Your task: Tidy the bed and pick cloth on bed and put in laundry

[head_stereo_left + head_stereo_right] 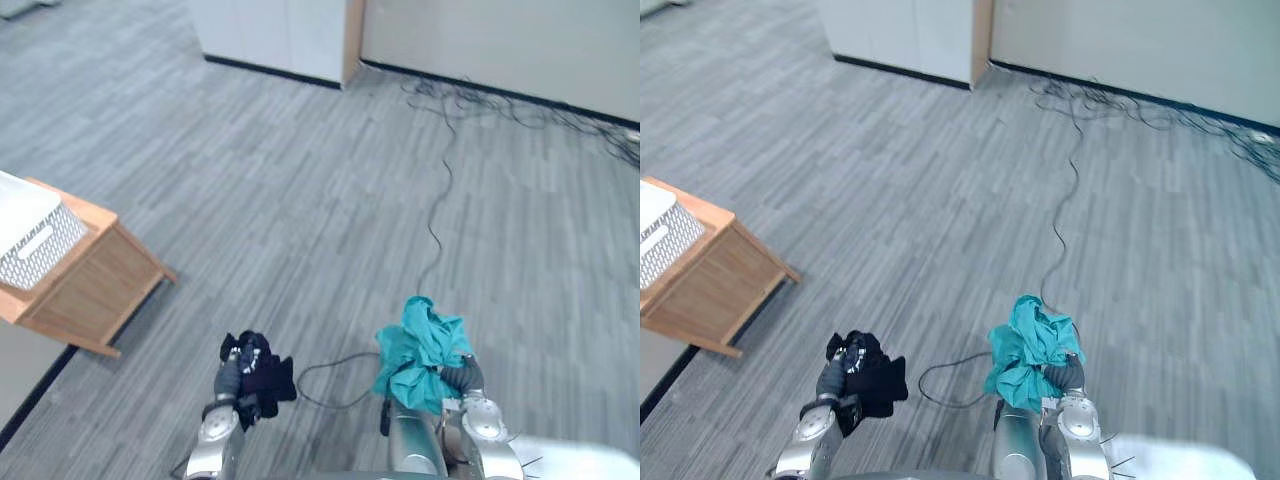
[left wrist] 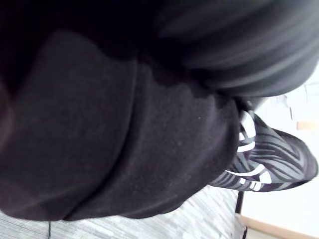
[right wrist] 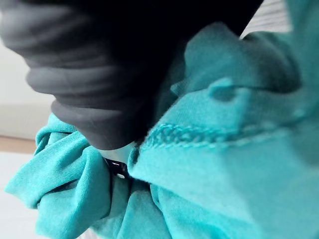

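Carrying load: L hand (image 1: 228, 381) clamped on black cloth (image 1: 268, 380), R hand (image 1: 466, 376) clamped on teal cloth (image 1: 420, 345). Hold grips tight, bundles off floor (image 1: 300, 200).

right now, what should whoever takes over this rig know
Left hand: shut on a black cloth, held over the floor.
Right hand: shut on a teal cloth, also held up.
Done: both cloths picked up.
Left: drop both in the laundry, possibly the patterned basket on the wooden stand to the left; the bed's state cannot be judged here.
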Available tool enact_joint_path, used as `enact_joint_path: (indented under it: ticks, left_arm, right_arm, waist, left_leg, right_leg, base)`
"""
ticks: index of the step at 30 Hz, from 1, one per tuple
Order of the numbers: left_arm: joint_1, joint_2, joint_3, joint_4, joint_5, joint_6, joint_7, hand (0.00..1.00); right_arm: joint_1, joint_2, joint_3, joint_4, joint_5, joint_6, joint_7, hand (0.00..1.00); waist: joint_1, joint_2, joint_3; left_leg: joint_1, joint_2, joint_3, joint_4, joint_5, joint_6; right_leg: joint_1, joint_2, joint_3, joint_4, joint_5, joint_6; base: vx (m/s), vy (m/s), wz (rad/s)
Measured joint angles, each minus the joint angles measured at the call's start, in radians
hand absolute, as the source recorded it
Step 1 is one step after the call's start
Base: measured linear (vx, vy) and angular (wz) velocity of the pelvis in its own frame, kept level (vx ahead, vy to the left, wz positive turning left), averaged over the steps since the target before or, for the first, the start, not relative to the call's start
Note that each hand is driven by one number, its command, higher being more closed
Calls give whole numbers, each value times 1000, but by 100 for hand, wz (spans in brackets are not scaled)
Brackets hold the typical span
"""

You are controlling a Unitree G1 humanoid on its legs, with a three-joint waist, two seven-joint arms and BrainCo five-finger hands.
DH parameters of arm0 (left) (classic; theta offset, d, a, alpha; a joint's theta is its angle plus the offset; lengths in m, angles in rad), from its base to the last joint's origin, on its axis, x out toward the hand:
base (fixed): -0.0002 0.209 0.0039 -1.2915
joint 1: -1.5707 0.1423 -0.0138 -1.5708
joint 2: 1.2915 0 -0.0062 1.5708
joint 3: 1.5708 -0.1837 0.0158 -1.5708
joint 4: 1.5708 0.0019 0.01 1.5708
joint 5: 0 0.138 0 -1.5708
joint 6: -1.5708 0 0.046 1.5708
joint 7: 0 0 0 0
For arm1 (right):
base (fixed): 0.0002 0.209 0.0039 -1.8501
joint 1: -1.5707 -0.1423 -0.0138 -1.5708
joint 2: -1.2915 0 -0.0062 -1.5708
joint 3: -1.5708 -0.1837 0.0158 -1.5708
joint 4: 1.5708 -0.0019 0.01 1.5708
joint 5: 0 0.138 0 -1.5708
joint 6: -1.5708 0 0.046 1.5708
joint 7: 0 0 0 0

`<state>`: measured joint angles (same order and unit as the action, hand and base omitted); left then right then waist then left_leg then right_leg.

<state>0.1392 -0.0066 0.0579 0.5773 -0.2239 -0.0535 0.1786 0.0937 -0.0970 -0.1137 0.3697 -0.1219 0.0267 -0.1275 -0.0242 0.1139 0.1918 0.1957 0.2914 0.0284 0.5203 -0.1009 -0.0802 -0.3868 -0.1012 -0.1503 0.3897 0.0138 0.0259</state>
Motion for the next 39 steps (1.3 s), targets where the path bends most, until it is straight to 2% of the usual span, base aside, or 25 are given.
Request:
enact_joint_path:
  ticks: [2, 3, 4, 5, 8, 10, 12, 13, 14, 15, 16, 17, 18, 20, 22, 24, 27, 29, 30, 33, 35, 36, 37, 38, 39]
  left_arm:
    - [14, -31, 33, -2, -15, -1, -2, 100]
    - [14, -34, 33, -3, -31, -1, -2, 100]
    - [20, -33, 34, -11, -58, -1, -3, 100]
    - [38, -30, 36, -23, -72, -1, -3, 100]
    - [57, -50, 69, -77, -89, -2, -3, 100]
    - [62, -53, 81, -88, -89, -3, -4, 100]
    - [63, -54, 83, -98, -88, -3, -4, 100]
    - [66, -54, 84, -99, -88, -3, -4, 100]
    - [75, -57, 85, -97, -88, -2, -4, 100]
    - [75, -63, 104, -92, -88, -1, -4, 100]
    - [72, -63, 107, -93, -89, -1, -3, 100]
    - [74, -56, 111, -97, -87, -1, -3, 100]
    - [76, -59, 111, -96, -89, 4, -1, 100]
    - [80, -53, 97, -95, -94, 12, 1, 100]
    - [79, -49, 78, -95, -97, 9, 2, 100]
    - [56, -32, 30, -79, -96, -1, 4, 100]
    - [29, -15, 3, -37, -85, -1, 3, 100]
    - [27, -2, -18, 5, -62, 0, 3, 100]
    - [29, 0, -18, 16, -49, 1, 4, 100]
    - [69, 33, -23, 24, -9, 0, 2, 100]
    - [99, 24, -11, 35, -8, 3, 3, 100]
    - [114, 3, -5, 39, -8, 3, 3, 100]
    - [117, -6, 2, 42, -9, 5, 3, 100]
    - [123, -24, 14, 44, -16, 8, 0, 100]
    - [122, -36, 18, 43, -24, 8, -3, 100]
  right_arm:
    - [-13, -11, 39, 1, 3, 2, 1, 100]
    - [-20, -13, 46, 1, 4, 3, 1, 100]
    - [-34, -17, 53, 1, 8, 3, -3, 100]
    - [-49, -19, 58, 1, 14, 1, -3, 100]
    - [-106, -51, 59, 2, 16, 0, 0, 100]
    - [-126, -70, 57, 14, 16, 0, 2, 100]
    - [-132, -97, 55, 45, 12, 0, 1, 100]
    - [-133, -105, 56, 57, 8, 0, 0, 100]
    - [-136, -109, 59, 76, 3, 0, -1, 100]
    - [-144, -103, 61, 127, -7, 1, -2, 100]
    - [-146, -96, 66, 147, -8, 4, -1, 100]
    - [-158, -87, 80, 172, -30, 5, -1, 100]
    - [-162, -76, 81, 174, -38, 5, 2, 100]
    - [-155, -58, 86, 174, -38, 6, 16, 100]
    - [-122, -49, 88, 156, -37, -1, 21, 100]
    - [-73, -45, 72, 90, -35, -15, 21, 100]
    - [-47, -39, 46, 76, -25, -19, 22, 100]
    - [-26, -19, 26, 77, -24, -17, 23, 100]
    - [-20, -12, 26, 77, -24, -16, 24, 100]
    - [27, 30, 38, 79, -26, -7, 30, 100]
    - [29, 23, 50, 93, -26, 2, 40, 100]
    - [24, 12, 61, 91, -25, 2, 42, 100]
    - [19, 8, 66, 91, -25, 2, 42, 100]
    - [17, 5, 83, 90, -23, 2, 42, 100]
    - [23, 11, 101, 87, -11, 1, 42, 100]
  waist:
    - [19, 10, 28]
    - [29, 24, 38]
    - [53, 2, 55]
    - [72, -16, 55]
    - [100, -35, 47]
    - [115, -35, 47]
    - [127, -40, 37]
    - [132, -36, 21]
    - [143, -31, 5]
    - [142, -41, -23]
    - [143, -63, -30]
    - [149, -78, -32]
    - [143, -86, -32]
    - [135, -86, -31]
    - [110, -78, -34]
    - [60, -79, -51]
    - [37, -79, -50]
    - [40, -83, -46]
    - [39, -83, -44]
    - [31, -118, -61]
    - [43, -81, -83]
    - [43, -41, -85]
    - [45, -25, -79]
    - [50, -7, -66]
    - [72, -8, -54]
  left_leg:
    - [-141, 92, 0, 341, 191, -8]
    - [-181, 112, 3, 463, 146, 15]
    - [-245, 107, 36, 609, 58, 60]
    - [-295, 92, 83, 637, 12, 63]
    - [-472, -24, 192, 438, -109, 33]
    - [-527, -77, 314, 204, -119, 40]
    - [-531, -130, 585, -103, -91, 37]
    - [-523, -144, 687, -179, -62, 77]
    - [-506, -153, 771, -191, -9, 167]
    - [-482, -183, 784, -199, -52, 360]
    - [-474, -204, 762, -199, -65, 359]
    - [-453, -221, 708, -182, -107, 363]
    - [-423, -240, 640, -157, -145, 348]
    - [-319, -289, 513, -177, -161, 331]
    - [-202, -318, 366, -226, -155, 320]
    - [-135, -333, 158, -276, -137, 282]
    - [-82, -328, 31, -316, -144, 220]
    - [-13, -305, -46, -348, -181, 154]
    - [7, -293, -61, -349, -194, 135]
    - [115, -219, -133, -353, -307, 43]
    - [62, -134, -158, -170, -316, 18]
    - [-40, -76, -150, 50, -264, 8]
    - [-98, -44, -133, 158, -201, 17]
    - [-179, 26, -80, 342, -11, 45]
    - [-238, 76, -28, 507, -10, 54]
  right_leg:
    - [155, 58, -42, -89, -35, -40]
    - [221, 80, -50, -130, -39, -51]
    - [325, 100, -46, -191, -52, -72]
    - [375, 101, -43, -225, -65, -88]
    - [468, 96, -42, -304, -117, -90]
    - [513, 83, -76, -334, -147, -75]
    - [611, 65, -147, -388, -184, -25]
    - [645, 70, -166, -400, -209, 8]
    - [677, 84, -188, -392, -232, 43]
    - [684, 62, -220, -308, -264, 95]
    - [659, 32, -233, -208, -282, 126]
    - [572, -17, -224, 72, -271, 159]
    - [481, -49, -188, 365, -214, 176]
    - [413, -78, -146, 645, -205, 175]
    - [374, -83, -154, 696, -222, 129]
    - [216, -90, -98, 573, -261, 74]
    - [128, -87, -5, 311, -258, 84]
    - [83, -95, 93, -85, -148, 108]
    - [85, -100, 111, -166, -107, 119]
    - [67, -97, 134, -160, -42, 121]
    - [55, -30, 95, -48, 17, 113]
    - [81, 15, 59, -49, 3, 78]
    - [106, 41, 43, -62, -7, 60]
    - [175, 92, 33, -108, -19, 30]
    - [250, 125, 29, -156, -27, -3]
  base:
    - [654, -371, 18]
    - [665, -339, -2]
    - [580, -327, -15]
    - [641, -335, -15]
    - [528, -128, -4]
    - [567, 26, 19]
    - [686, 85, 64]
    - [633, 92, 68]
    - [790, 142, 81]
    - [536, 103, 90]
    - [826, 196, 122]
    - [696, 177, 138]
    - [839, 197, 142]
    - [701, 82, 190]
    - [647, -14, 229]
    - [665, -169, 271]
    - [413, -196, 184]
    - [544, -385, 142]
    - [632, -516, 121]
    - [567, -588, 133]
    - [571, -646, 65]
    - [318, -343, 18]
    - [630, -650, 8]
    - [507, -479, -13]
    - [601, -563, -14]
